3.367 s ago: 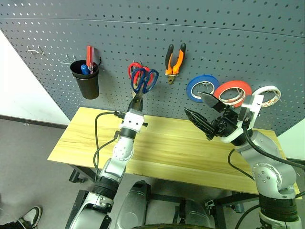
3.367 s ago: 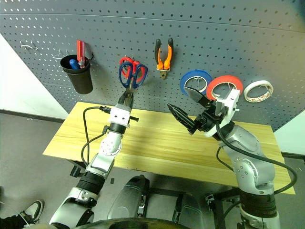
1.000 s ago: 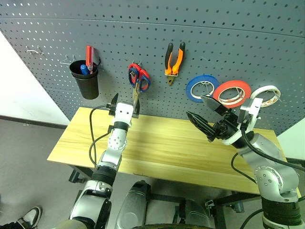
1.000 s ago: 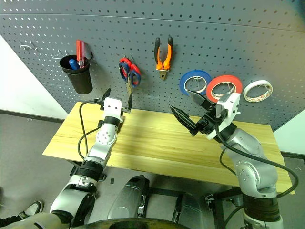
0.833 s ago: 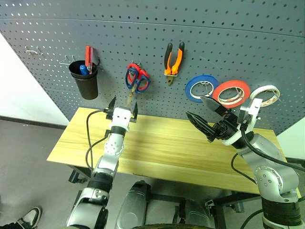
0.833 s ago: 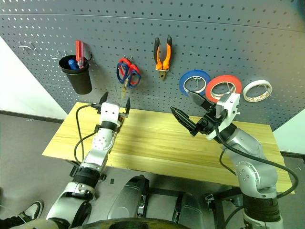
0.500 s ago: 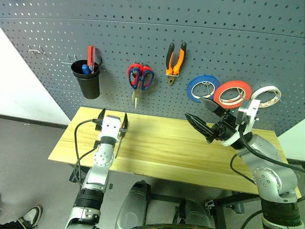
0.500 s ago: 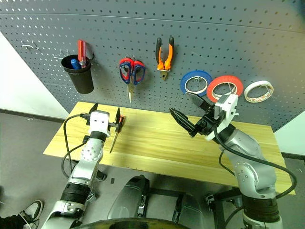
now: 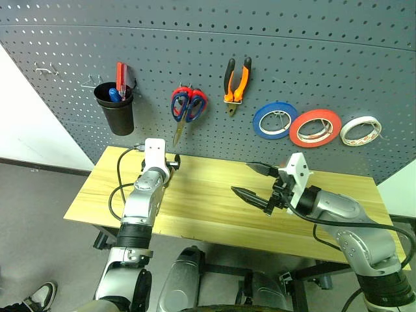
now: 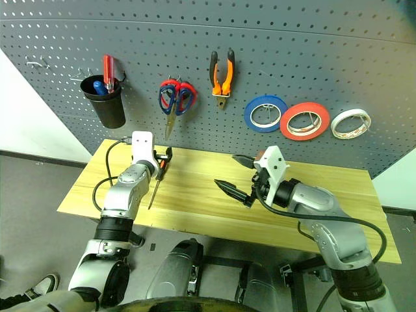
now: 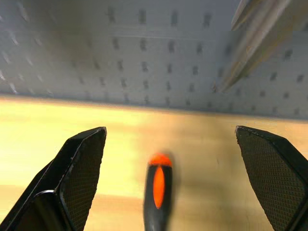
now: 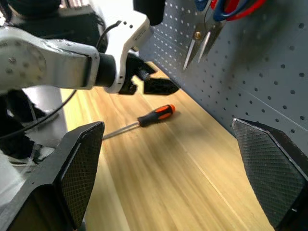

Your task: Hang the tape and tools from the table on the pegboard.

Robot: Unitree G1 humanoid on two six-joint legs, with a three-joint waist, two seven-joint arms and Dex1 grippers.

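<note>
Left wrist view: left pincer [image 11: 171,187] spread over screwdriver [image 11: 157,190] on table [image 11: 48,125]; round handle easily rolled aside if clipped off-centre. Right pincer [image 10: 235,174] spread, empty.

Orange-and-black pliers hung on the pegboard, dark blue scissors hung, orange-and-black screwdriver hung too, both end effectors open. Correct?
Not quite. The small orange-and-black-handled screwdriver is not hung: it lies on the light wood-plank table, just ahead of the open left end effector, as the right wrist view shows. The rest stands.

no text, label, brand, number or sign can be read anywhere in these views.
</note>
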